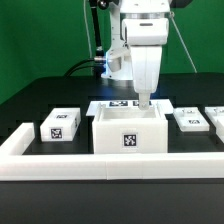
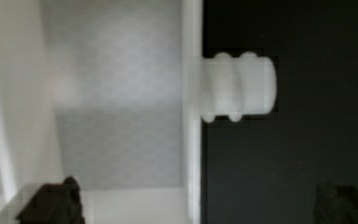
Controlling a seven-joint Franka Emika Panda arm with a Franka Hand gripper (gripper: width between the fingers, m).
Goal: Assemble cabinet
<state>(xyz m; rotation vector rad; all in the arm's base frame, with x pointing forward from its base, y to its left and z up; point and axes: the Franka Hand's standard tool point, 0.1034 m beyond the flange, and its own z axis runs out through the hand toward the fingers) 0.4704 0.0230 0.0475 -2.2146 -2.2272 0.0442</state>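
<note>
The cabinet body [image 1: 128,137], a large open white box with a tag on its front, stands mid-table. My gripper [image 1: 144,101] hangs straight down over its rear wall. In the wrist view the gripper [image 2: 208,206] is open, its dark fingertips [image 2: 51,202] wide apart. One finger is inside the box and the other is outside over the black table. The thin white wall [image 2: 190,110] runs between them, untouched. A ribbed white knob [image 2: 240,87] sticks out from the wall's outer face. Nothing is held.
A small tagged white box [image 1: 60,124] lies at the exterior view's left, and two flat white panels at its right. The long low white rail [image 1: 110,167] runs along the front. The marker board [image 1: 112,104] lies behind the cabinet body.
</note>
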